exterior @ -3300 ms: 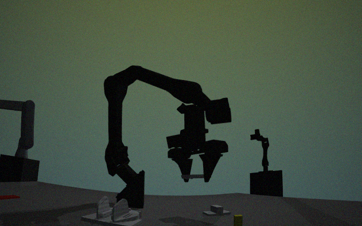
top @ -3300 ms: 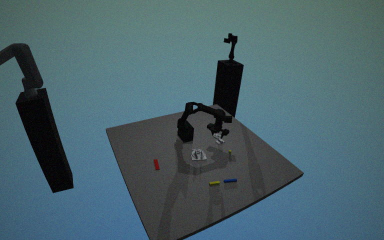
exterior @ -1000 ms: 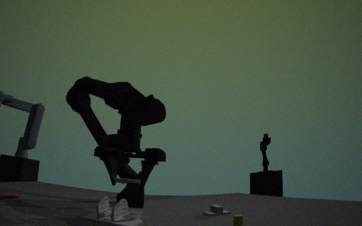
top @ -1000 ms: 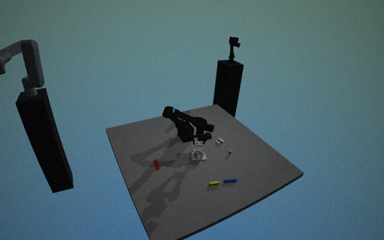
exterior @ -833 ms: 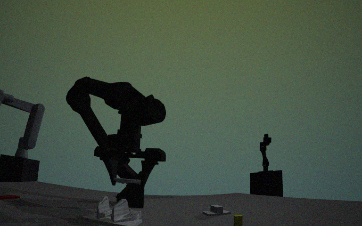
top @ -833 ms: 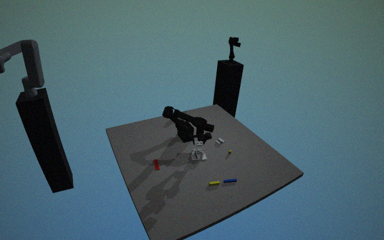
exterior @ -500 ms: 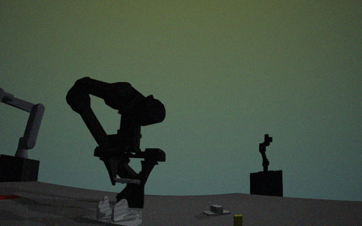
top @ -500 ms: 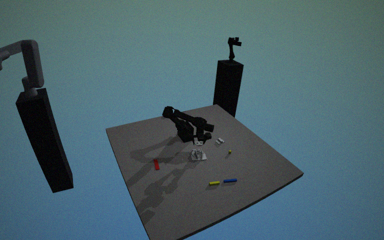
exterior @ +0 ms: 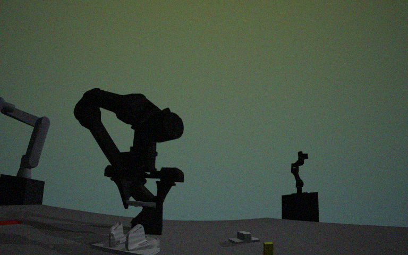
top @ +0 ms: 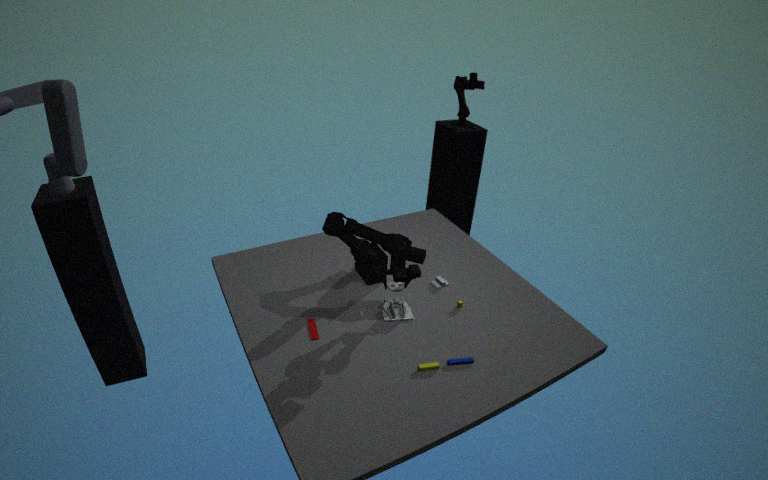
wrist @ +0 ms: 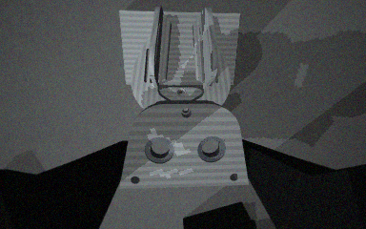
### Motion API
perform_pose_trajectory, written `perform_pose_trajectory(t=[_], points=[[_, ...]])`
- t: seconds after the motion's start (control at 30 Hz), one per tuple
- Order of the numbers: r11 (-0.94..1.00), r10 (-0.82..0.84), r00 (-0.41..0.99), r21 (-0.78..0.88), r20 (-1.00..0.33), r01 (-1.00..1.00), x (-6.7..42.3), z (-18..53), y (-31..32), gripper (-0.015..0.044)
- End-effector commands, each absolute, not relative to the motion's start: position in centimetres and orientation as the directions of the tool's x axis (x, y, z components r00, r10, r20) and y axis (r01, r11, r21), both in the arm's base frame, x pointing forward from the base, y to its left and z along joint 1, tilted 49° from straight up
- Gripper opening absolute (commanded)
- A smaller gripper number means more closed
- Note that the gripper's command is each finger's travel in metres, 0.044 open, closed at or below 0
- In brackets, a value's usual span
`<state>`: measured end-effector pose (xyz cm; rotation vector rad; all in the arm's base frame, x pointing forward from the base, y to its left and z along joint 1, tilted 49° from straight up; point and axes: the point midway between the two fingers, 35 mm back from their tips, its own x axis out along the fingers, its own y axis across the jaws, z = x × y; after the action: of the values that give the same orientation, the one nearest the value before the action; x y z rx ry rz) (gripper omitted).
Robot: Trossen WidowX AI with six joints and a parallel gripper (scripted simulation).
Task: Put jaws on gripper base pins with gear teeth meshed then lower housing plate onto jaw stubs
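My gripper [top: 395, 286] [exterior: 142, 205] [wrist: 184, 146] is shut on the pale housing plate, one finger at each side edge. The housing plate [top: 395, 287] [exterior: 138, 203] [wrist: 186, 129] is held roughly level above the table, with two round holes and small holes showing in the wrist view. The gripper base [top: 408, 317] [exterior: 102, 247] [wrist: 131, 48] lies on the table below. Two pale jaws, one [exterior: 116, 236] [wrist: 158, 48] and the other [exterior: 136, 239] [wrist: 207, 48], stand side by side on it. In the wrist view the plate overlaps the base's near end. Gear teeth and pins cannot be made out.
A small grey stepped block [top: 439, 281] [exterior: 244, 236] and a yellow cube [top: 459, 303] [exterior: 268, 248] are on the table right of the base. A red bar [top: 313, 329] [exterior: 10, 222] lies left. A yellow bar [top: 428, 366] and a blue bar [top: 460, 361] lie nearer the front.
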<state>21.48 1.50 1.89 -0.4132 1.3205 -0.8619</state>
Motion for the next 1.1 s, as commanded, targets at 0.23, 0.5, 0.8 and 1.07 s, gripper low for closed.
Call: perform_pose_trajectory(t=[0.23, 0.5, 0.8, 1.07], points=[[0.635, -0.747, 0.010, -0.710, -0.664, 0.304, 21.5, 1.9, 1.5, 0.0351], [0.636, -0.747, 0.010, -0.710, -0.664, 0.302, 21.5, 2.0, 1.4, 0.0351], [0.636, -0.747, 0.010, -0.710, -0.665, 0.302, 21.5, 1.8, 1.3, 0.0351], [0.638, -0.746, 0.011, -0.709, -0.666, 0.301, 21.6, 0.8, 0.3, 0.0351]])
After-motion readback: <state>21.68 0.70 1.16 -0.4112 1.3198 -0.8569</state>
